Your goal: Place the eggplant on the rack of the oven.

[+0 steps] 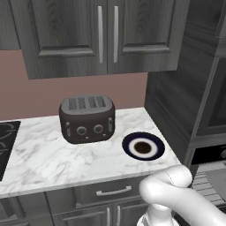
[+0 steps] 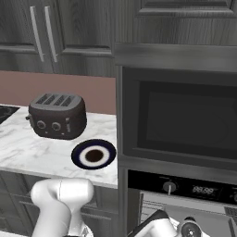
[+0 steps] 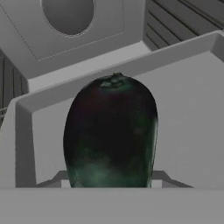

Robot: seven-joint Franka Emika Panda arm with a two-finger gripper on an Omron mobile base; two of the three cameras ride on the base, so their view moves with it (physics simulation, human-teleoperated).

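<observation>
The eggplant [image 3: 111,131], glossy dark purple with a greenish stem end pointing away, stands close in the middle of the hand view. My gripper [image 3: 111,177] is shut on the eggplant; the vegetable covers most of the fingers. Behind it lies a light-grey tray [image 3: 192,109] with a raised rim, inside the oven cavity with a round fan disc [image 3: 68,15] on the back wall. In the right base view the oven [image 2: 185,187] stands right of the counter, and the wire rack [image 2: 150,208] shows in its lower opening, where my arm reaches in. The rack [image 1: 201,182] also appears in the left base view.
A dark four-slot toaster [image 1: 87,119] and a blue-rimmed plate [image 1: 143,147] with a brown centre stand on the marble counter [image 1: 44,159]. Wall cabinets [image 1: 106,35] hang above. A cooktop [image 1: 5,141] lies at the far left. The oven's wood frame [image 2: 121,139] borders the counter.
</observation>
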